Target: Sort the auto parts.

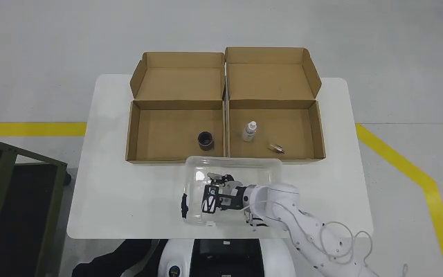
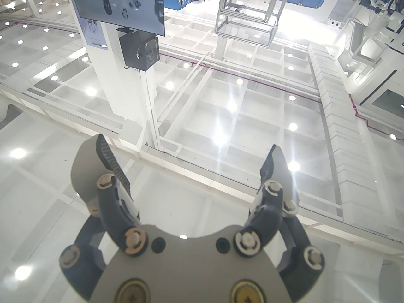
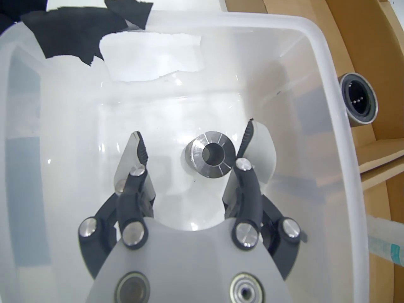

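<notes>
— Biggest first?
— White desk (image 1: pixel 111 194). On it, a cardboard box (image 1: pixel 159 135) touching a second cardboard box (image 1: pixel 297 131), both open. Just in front, a clear bin (image 1: pixel 235 161).
— Arms?
— Right gripper (image 3: pixel 194 130) above the bin, jaws wide. Left gripper (image 2: pixel 187 144) aimed up at the ceiling, jaws wide too.
— Parts?
— Black bearing (image 1: pixel 205 140) in the first box, near the bin. White bottle (image 1: pixel 250 129) in the second. Metal ring (image 3: pixel 194 159) on the bin floor, seen between the right jaws, closer to one. Tiny metal part (image 1: pixel 277 147) beside the bottle.
</notes>
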Action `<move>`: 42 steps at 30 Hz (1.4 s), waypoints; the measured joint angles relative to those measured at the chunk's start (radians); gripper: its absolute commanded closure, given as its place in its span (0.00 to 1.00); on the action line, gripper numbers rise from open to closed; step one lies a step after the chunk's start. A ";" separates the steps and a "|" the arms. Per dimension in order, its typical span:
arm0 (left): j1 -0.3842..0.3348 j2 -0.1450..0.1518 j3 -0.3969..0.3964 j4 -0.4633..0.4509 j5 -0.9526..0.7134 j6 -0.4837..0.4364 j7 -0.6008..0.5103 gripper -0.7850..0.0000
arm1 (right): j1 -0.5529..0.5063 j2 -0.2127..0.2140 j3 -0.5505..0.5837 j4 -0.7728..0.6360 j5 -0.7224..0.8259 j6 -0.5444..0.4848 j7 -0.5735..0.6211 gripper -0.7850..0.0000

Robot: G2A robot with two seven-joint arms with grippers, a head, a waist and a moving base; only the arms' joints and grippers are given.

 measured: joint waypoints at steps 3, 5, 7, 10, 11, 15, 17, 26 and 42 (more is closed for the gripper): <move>0.000 0.000 0.000 0.000 0.000 0.000 0.000 0.00 | 0.005 -0.002 -0.004 0.012 -0.001 0.004 -0.006 0.51; 0.000 0.000 0.000 0.000 0.000 0.000 0.000 0.00 | 0.009 -0.003 -0.008 0.023 -0.002 0.007 -0.009 0.53; 0.000 0.000 0.000 0.000 0.000 0.000 0.000 0.00 | 0.014 -0.004 -0.010 0.035 -0.003 0.011 -0.010 0.56; 0.000 0.000 0.000 0.000 0.000 0.000 0.000 0.00 | 0.023 -0.007 -0.015 0.055 -0.003 0.017 -0.014 0.63; 0.000 0.000 0.000 0.000 0.000 0.000 0.000 0.00 | 0.025 -0.007 -0.016 0.060 -0.003 0.018 -0.016 0.66; 0.000 0.000 0.000 0.000 0.000 0.000 0.000 0.00 | 0.032 -0.009 -0.017 0.067 0.003 0.017 -0.019 1.00; 0.000 0.000 0.000 0.000 0.000 0.000 0.000 0.00 | 0.033 -0.009 -0.014 0.064 0.018 0.006 -0.029 1.00; 0.000 0.000 0.000 0.000 0.000 0.000 0.000 0.00 | 0.032 -0.003 0.034 -0.012 0.097 -0.019 -0.043 1.00; 0.000 0.000 0.000 0.000 0.000 0.000 0.000 0.00 | -0.012 0.013 0.162 -0.229 0.325 -0.009 -0.098 1.00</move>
